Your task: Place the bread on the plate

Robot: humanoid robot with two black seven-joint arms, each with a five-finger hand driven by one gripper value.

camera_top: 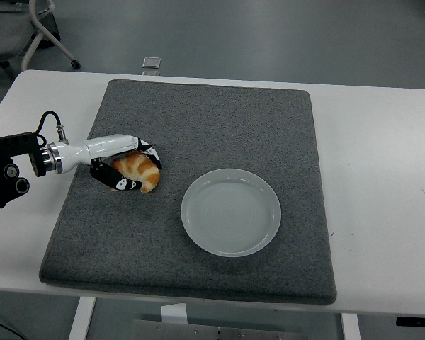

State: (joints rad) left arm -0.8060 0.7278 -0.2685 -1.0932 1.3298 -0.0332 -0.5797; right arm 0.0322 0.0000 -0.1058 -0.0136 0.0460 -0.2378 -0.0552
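- Our left hand [126,167] comes in from the left edge and is closed around the bread [137,169], with dark fingers [149,149] curling over its far side and the thumb under its near side.
- We see the bread, a golden croissant, on the left part of the grey mat [205,120], held between these fingers; we cannot tell if it is resting on the mat or is a little lifted.
- We read its long axis as running from the upper left to the lower right, and its curved back faces right, toward the plate [230,212].
- We see the white plate lying flat on the mat to the right of the bread and apart from it, with nothing on it.
- We see the mat covering the middle of the white table [379,177].
- We find no writing or brand that we can read; the white marks on the finger segments are too small to tell.
- We notice a small grey square object [151,63] on the floor just beyond the far edge of the table, and an office chair [21,32] at the top left corner.
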